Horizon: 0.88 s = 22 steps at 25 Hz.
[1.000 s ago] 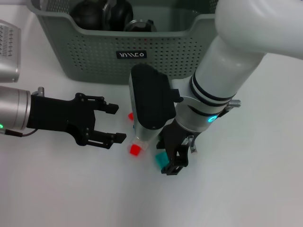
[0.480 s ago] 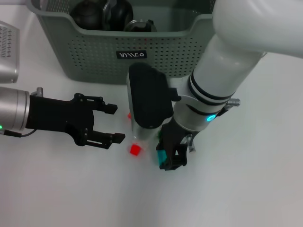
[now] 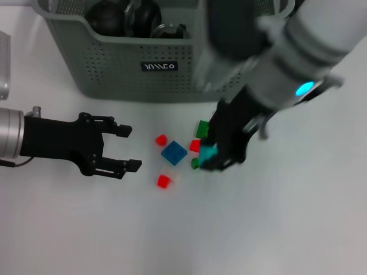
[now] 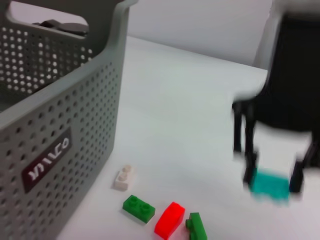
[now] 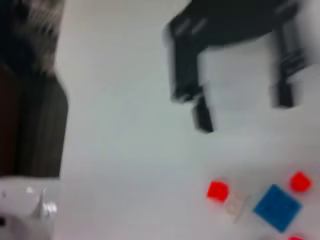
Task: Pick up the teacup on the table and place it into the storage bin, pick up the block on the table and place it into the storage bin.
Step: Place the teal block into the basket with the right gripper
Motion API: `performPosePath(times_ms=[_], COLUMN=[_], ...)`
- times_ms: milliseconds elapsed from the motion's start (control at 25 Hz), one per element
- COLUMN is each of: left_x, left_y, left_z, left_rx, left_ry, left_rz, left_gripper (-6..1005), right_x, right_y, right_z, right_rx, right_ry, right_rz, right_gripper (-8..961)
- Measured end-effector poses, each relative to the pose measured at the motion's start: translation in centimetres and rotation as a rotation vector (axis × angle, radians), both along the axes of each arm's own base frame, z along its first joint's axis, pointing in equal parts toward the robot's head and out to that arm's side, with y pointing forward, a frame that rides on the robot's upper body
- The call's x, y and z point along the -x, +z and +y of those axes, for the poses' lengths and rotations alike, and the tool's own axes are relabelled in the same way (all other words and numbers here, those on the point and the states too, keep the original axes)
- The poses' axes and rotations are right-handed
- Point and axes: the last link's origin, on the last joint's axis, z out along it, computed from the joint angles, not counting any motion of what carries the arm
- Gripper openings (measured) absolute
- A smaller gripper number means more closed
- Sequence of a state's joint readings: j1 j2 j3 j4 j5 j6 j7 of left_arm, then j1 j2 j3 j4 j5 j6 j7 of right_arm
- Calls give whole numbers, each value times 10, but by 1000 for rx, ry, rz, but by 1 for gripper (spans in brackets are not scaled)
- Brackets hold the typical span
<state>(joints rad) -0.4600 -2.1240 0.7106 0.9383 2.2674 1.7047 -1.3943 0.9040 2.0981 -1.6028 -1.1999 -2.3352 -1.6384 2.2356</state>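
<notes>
The left gripper (image 3: 127, 148) hovers spread apart over the table's left. The large grey-green perforated plastic storage bin (image 3: 114, 63) stands far centre. The right gripper (image 3: 221, 153) pinches a small teal plastic block (image 3: 207, 153), right of the scattered blocks.

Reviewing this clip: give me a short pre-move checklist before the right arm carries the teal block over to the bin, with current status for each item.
1. Teal block gripped by right gripper: ok.
2. Block lifted off the table: ok.
3. Storage bin has room: ok, right half looks free.
4. Left gripper out of the path: ok, open and off to the left.
5. Loose blocks undisturbed: cannot tell.
</notes>
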Motion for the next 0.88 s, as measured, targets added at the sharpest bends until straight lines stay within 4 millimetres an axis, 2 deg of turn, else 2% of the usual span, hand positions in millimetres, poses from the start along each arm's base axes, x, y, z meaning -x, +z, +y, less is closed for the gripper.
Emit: performPosePath(times_ms=[120,160,200,320,440,520,640,720,880], left_x=[1,1,0,-3,-6,-7,-7,-7,-7], left_y=[2,3,3,2,1,1,0,0,0], left_z=[0,0,0,1,3,3,3,3,3], left_rx=[-1,0,2,7,12,13,14,13,11], left_ry=[1,0,-3,-14,-24,-26,-27,-26,-25], left_rz=[1,0,-1,-5,-5,-5,-6,-6,-8], left_gripper=[797,796,796,796,796,796,795,795,796], right_x=[19,41,41,75,97,101,98,91,75], right_y=[44,75,75,112,133,130,113,93,49], right_z=[8,15,15,26,50,71,101,117,133], right_rx=[-64,-111,-111,-181,-296,-373,-457,-502,-558], right_ry=[-33,-65,-65,-99,-141,-174,-203,-197,-158], right_rz=[105,225,225,414,516,504,431,363,239], right_gripper=[420,420,420,419,419,419,420,420,421])
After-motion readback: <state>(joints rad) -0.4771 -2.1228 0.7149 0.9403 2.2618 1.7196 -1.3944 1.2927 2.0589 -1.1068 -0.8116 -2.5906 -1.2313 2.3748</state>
